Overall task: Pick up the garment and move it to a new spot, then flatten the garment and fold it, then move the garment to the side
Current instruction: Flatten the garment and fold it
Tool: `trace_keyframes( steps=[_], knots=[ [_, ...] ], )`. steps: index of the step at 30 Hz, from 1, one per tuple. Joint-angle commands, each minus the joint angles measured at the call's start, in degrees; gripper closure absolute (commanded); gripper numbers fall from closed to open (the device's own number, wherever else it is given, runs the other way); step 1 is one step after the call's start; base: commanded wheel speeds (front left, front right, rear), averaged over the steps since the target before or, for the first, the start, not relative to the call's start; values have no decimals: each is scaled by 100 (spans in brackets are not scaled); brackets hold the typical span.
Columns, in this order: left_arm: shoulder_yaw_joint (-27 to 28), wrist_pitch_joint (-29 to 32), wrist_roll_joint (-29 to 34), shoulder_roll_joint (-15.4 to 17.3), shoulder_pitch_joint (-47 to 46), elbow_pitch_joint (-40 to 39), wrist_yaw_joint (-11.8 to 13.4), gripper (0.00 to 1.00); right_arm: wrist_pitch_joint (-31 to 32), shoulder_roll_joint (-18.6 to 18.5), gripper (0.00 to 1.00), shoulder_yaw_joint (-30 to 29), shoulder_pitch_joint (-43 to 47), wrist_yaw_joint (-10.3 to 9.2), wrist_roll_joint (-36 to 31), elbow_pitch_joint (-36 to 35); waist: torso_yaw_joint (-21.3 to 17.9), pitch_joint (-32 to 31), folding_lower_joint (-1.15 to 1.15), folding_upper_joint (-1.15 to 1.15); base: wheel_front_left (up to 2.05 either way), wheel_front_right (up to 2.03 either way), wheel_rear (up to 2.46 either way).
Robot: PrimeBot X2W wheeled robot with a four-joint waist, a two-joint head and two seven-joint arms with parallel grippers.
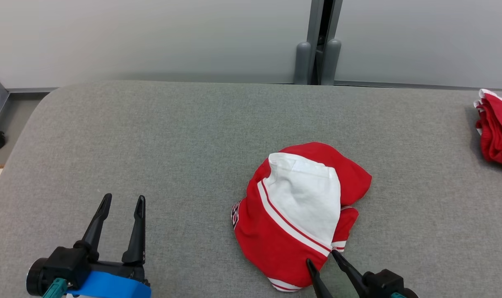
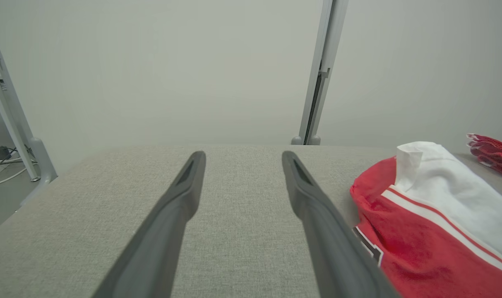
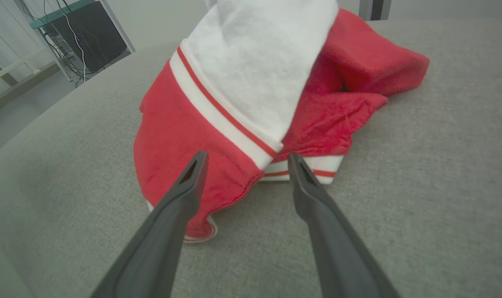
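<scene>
Both grippers parted, right gripper (image 1: 320,255) at the garment (image 1: 275,236) hem, left gripper (image 1: 124,195) idle; beware a shallow pinch catching one layer and dragging the bundle.

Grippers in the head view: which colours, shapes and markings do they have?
The left gripper has two long black fingers tapering to points, a black body, a blue tape band and a teal fitting. The right gripper has the same tapered fingers and black body.

The crumpled red-and-white garment (image 1: 292,207) lies right of centre on the grey padded table (image 1: 151,145); another red cloth heap (image 1: 497,132) lies far right.
</scene>
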Motion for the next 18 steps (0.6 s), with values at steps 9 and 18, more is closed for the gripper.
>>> trace_keyframes(
  steps=[9,18],
  knots=[
    [120,-21,166,-121,-235,137,-137,0,-196,-8,0,474,-672,-2,410,942,250,256,-1,0,0,0,0],
    [252,-21,296,-232,-227,227,-227,0,-501,-5,100,421,-1271,-2,477,912,264,219,-1,0,0,0,0]
  ],
)
